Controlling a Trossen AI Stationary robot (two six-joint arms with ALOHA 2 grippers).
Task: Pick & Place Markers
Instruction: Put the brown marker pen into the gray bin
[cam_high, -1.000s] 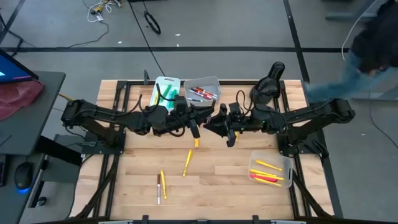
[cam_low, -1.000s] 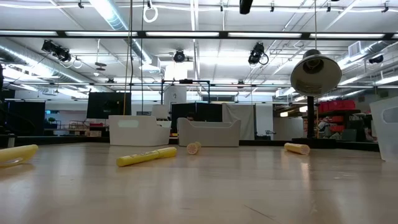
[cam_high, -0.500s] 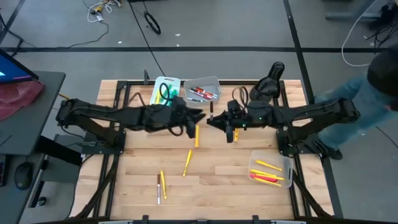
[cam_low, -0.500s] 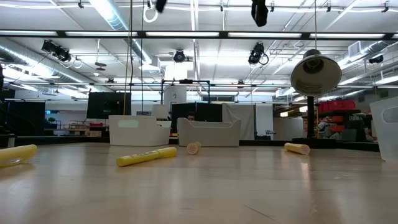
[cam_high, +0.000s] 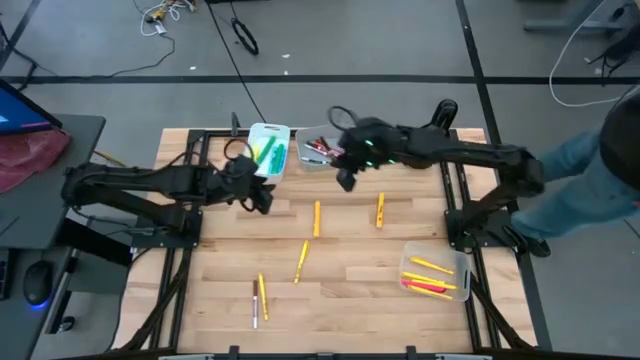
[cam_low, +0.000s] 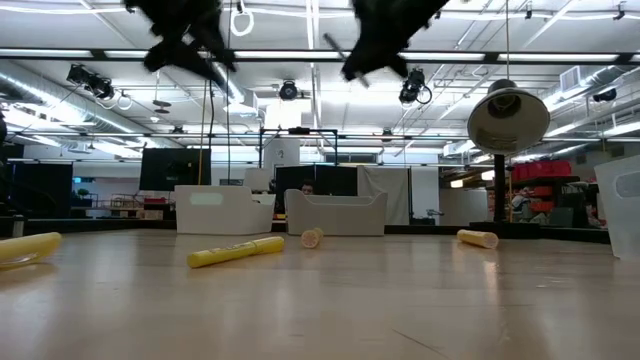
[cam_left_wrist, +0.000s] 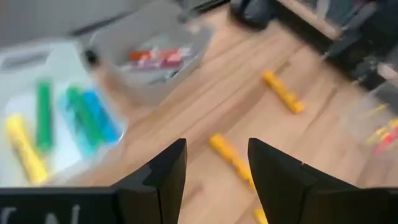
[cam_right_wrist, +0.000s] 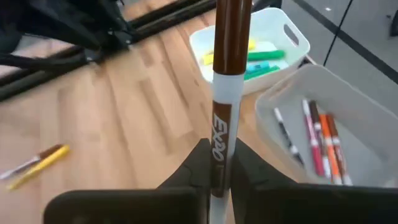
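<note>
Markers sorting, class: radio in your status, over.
Right gripper shut on brown Expo marker, near grey bin. Left gripper empty, jaws open over table. Path clear.

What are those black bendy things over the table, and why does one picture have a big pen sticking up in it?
Those are two robot arms, and each ends in a two-finger gripper. One camera looks straight down on the wooden table, one sits low at table height, and one rides on each wrist.

The big pen is a brown-and-white Expo marker, seen by the right wrist camera. The right gripper is shut on it, above the grey bin of markers. It looks big only because that camera is so close.

The left gripper is open and holds nothing. Beside it is a white bin with green, blue and yellow markers.

Loose yellow and orange markers lie on the wood. A clear bin near the right arm holds more.
</note>
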